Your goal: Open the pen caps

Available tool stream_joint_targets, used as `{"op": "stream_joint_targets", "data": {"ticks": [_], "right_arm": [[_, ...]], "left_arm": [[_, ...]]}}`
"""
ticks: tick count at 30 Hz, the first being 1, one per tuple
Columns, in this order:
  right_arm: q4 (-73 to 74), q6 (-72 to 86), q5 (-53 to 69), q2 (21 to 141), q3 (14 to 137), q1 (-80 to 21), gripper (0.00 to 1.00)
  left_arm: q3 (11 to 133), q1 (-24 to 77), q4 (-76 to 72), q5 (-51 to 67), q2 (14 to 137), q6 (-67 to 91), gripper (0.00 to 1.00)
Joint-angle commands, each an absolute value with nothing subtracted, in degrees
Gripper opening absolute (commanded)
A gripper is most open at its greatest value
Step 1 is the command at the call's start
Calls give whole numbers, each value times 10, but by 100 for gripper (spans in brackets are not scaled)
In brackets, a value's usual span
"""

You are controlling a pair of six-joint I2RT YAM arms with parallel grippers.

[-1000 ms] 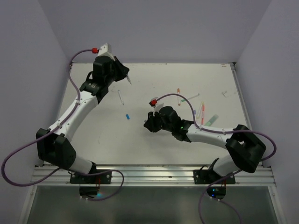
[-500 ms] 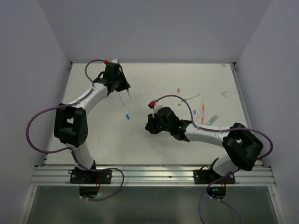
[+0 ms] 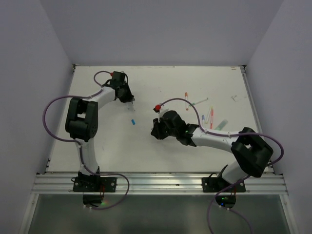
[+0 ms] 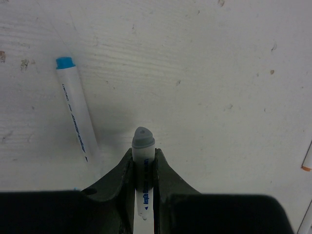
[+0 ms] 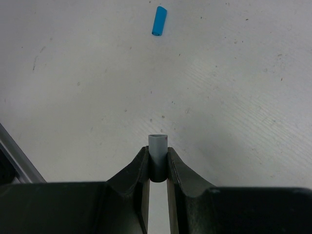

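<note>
**Grey cap off and held, blue cap loose on the tabletop**

Your left gripper (image 4: 144, 158) was clamped on a white grey-tipped pen (image 4: 144, 140). Its fingers pressed the barrel from both sides and the bare grey tip stuck out past them, pointing down at the tabletop (image 3: 170, 83). In the top view that gripper (image 3: 127, 99) sat in the far left part of the tabletop, closer to the far edge than to the near one.

Just to the left of it in the left wrist view lay a second white barrel, a blue-tipped pen (image 4: 75, 117), flat on the surface and not touching the fingers.

Your right gripper (image 5: 157, 161) was closed on the grey cap (image 5: 157, 145), a short stub pinched upright between the fingertips. Its open end stood clear of them, above the surface. From above, this gripper (image 3: 157, 129) hung near the middle of the tabletop.

The blue cap (image 5: 159, 20) lay on its side by itself, well apart from the right fingers. In the top view you could find the blue cap (image 3: 132, 122) left of centre, between the two grippers.

More pens (image 3: 210, 114) lay scattered toward the right edge, too small for their caps to be made out.
</note>
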State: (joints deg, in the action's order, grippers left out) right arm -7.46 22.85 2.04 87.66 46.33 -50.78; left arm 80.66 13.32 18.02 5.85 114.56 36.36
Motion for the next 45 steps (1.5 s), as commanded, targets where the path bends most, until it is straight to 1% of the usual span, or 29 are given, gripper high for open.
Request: {"op": "stream_joint_targets", "data": {"ticks": [1, 9, 15, 21, 30, 32, 35, 36, 37, 39, 41, 42, 43, 45], "right_arm": [[-68, 220, 8, 880, 488, -507, 0], [-64, 219, 10, 890, 498, -508, 0], [-64, 218, 14, 900, 509, -508, 0], [-65, 215, 18, 914, 524, -508, 0], [-55, 218, 1, 968, 575, -508, 0], [-49, 225, -23, 990, 594, -508, 0], [-37, 236, -61, 1019, 622, -506, 0], [-33, 236, -70, 1027, 630, -505, 0], [-25, 241, -79, 1039, 639, -505, 1], [-13, 253, -100, 1070, 668, -501, 1], [-2, 259, -111, 1100, 697, -499, 3], [-2, 263, -120, 1108, 707, -499, 4], [15, 266, -125, 1116, 714, -499, 7], [23, 277, -143, 1138, 737, -498, 10]], "left_arm": [[835, 122, 168, 83, 1161, 360, 4], [852, 116, 159, 84, 1193, 357, 7], [879, 113, 159, 79, 1211, 350, 14], [885, 114, 159, 76, 1221, 347, 25], [883, 113, 168, 66, 1206, 340, 34], [882, 113, 171, 69, 1193, 342, 37], [881, 113, 179, 76, 1160, 346, 43], [876, 113, 178, 81, 1149, 349, 48], [874, 114, 179, 89, 1136, 355, 49], [862, 113, 176, 96, 1090, 359, 57], [855, 113, 177, 98, 1040, 359, 61], [848, 113, 178, 97, 1023, 359, 67], [843, 114, 178, 98, 1005, 355, 70], [830, 113, 185, 88, 952, 348, 75]]}}
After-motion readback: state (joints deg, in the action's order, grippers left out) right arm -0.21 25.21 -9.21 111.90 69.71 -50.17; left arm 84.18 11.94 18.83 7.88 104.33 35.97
